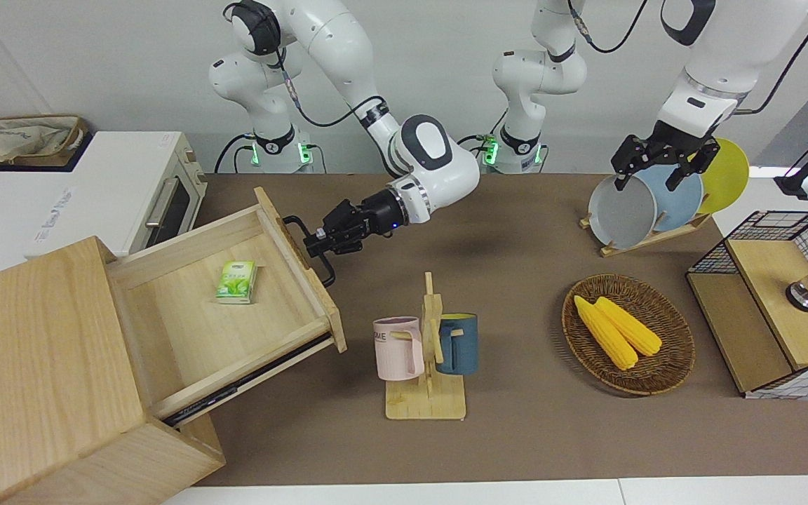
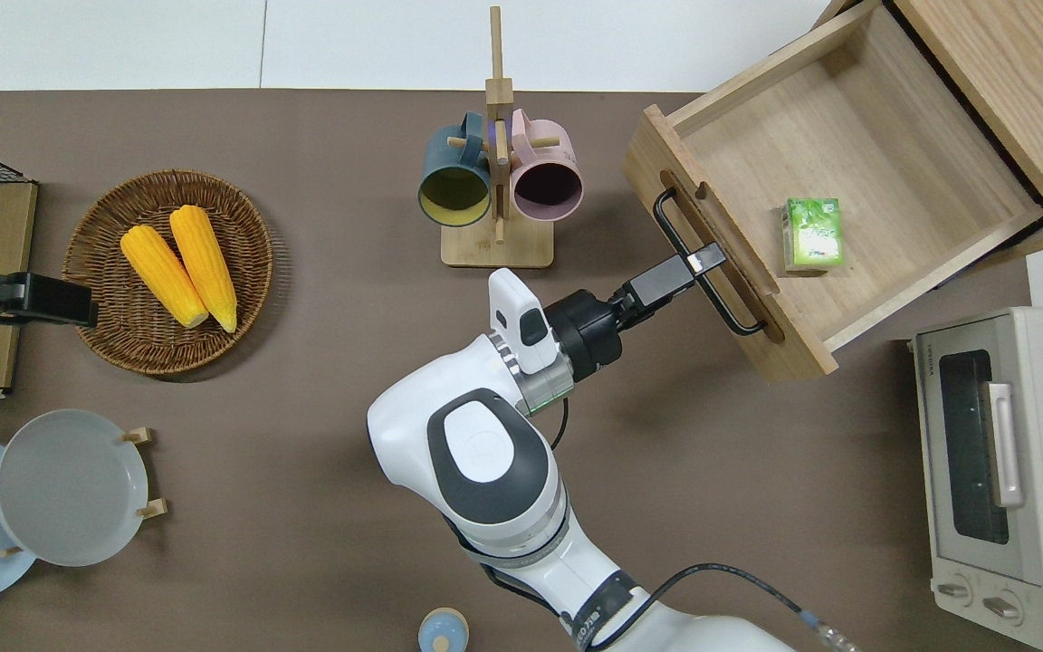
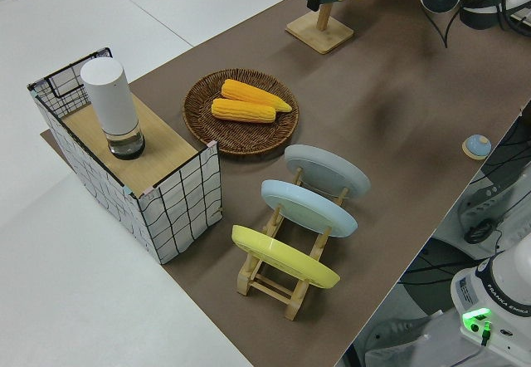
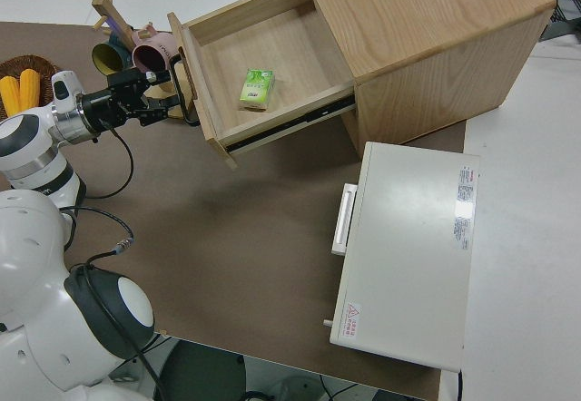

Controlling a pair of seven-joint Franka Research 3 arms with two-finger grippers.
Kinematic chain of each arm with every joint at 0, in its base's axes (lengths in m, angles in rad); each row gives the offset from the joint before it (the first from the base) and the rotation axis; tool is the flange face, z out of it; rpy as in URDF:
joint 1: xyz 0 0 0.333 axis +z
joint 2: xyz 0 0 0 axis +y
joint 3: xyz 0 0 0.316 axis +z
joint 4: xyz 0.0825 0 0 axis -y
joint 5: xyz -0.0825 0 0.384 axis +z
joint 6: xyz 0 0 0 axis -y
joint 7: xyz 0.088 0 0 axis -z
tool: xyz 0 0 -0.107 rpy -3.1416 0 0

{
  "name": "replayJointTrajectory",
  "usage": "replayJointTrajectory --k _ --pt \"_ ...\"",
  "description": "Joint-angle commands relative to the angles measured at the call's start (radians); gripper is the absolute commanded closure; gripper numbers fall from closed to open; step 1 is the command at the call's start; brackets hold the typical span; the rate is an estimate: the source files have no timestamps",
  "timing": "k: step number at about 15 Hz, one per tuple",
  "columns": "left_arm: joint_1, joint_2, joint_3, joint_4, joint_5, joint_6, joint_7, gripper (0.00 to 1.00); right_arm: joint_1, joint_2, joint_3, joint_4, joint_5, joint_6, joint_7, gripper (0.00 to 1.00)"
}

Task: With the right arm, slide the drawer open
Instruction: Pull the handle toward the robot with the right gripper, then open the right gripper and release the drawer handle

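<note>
The pale-wood drawer (image 1: 236, 330) stands pulled far out of the big wooden box (image 1: 32, 351), toward the middle of the table. A small green packet (image 1: 236, 281) lies inside it. The black bar handle (image 1: 327, 270) is on the drawer's front. My right gripper (image 1: 311, 245), blue light at its wrist, is shut on the handle near its middle. In the overhead view (image 2: 707, 260) its upper finger lies across the bar (image 2: 739, 312). The right side view shows it at the drawer front (image 4: 172, 92). My left arm is parked, its gripper (image 1: 649, 179) open.
A white toaster oven (image 1: 123, 189) stands beside the box, nearer to the robots. A wooden mug rack (image 1: 426, 351) with a pink and a blue mug stands close to the drawer front. A basket of corn (image 1: 656, 379), a plate rack (image 1: 649, 238) and a wire-mesh shelf (image 1: 769, 308) are toward the left arm's end.
</note>
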Motion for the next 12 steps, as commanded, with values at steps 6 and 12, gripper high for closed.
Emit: replayJointTrajectory --k 6,12 --pt "-0.017 0.013 0.017 0.02 0.012 0.0 0.007 0.0 0.015 -0.004 -0.002 0.006 0.054 0.002 0.066 0.015" --pt "-0.017 0.013 0.017 0.02 0.012 0.0 0.007 0.0 0.018 -0.005 0.0 0.141 0.203 0.006 0.052 0.015"
